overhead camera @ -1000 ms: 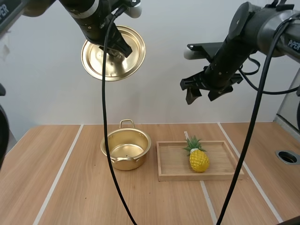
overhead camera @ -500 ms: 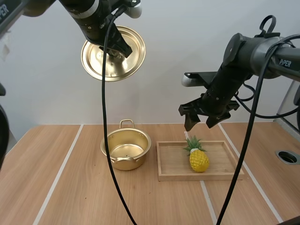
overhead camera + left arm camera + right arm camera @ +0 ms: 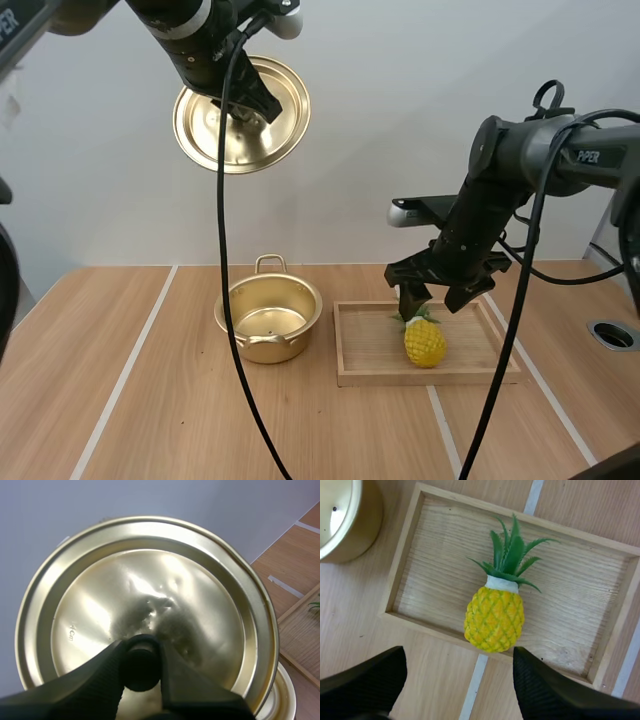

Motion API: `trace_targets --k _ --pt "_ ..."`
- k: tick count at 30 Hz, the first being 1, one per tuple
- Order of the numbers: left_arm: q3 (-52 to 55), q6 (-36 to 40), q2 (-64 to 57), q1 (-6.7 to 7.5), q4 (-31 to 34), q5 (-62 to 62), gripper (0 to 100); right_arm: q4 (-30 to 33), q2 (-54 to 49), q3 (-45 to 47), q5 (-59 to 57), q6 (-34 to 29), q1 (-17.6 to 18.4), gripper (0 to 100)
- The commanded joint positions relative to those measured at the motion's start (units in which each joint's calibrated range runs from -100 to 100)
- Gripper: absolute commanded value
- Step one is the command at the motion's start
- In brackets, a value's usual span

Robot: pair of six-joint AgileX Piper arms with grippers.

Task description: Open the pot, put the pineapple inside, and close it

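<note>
At the upper left of the high view our left gripper (image 3: 243, 115) is clamped on the knob (image 3: 141, 656) of the gold lid (image 3: 215, 135) and holds it high above the table (image 3: 110, 400), so we judge the opening step done. Below it, left of centre, the pot (image 3: 268, 318) stands open and looks empty. Just to its right the wooden tray (image 3: 350, 378) holds the pineapple (image 3: 425, 342), which lies with its leaves toward the tray's far wall. Right of centre our right gripper (image 3: 437, 297) hangs close over the fruit's leafy end. Its fingers (image 3: 545, 685) are spread wide apart and, as far as we can see, grip nothing. By our reckoning three steps are left: grasp the pineapple, carry it into the pot, and set the lid on.
</note>
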State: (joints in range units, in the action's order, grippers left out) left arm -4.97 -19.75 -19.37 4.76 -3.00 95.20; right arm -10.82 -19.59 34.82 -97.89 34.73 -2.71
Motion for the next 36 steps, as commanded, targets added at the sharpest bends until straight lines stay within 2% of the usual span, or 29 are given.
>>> trace_targets --k 1,8,36 --pt "-0.5 -0.2 -0.5 0.15 0.4 0.4 0 0.5 1.7 0.2 0.9 0.3 -0.2 100" --pt "-0.5 -0.2 -0.5 0.15 0.4 1.6 0 3.0 6.1 0.2 5.5 0.0 -0.2 100" --pt "-0.5 -1.6 -0.5 0.15 0.3 1.4 0 2.6 19.1 0.2 14.1 0.0 -0.1 100"
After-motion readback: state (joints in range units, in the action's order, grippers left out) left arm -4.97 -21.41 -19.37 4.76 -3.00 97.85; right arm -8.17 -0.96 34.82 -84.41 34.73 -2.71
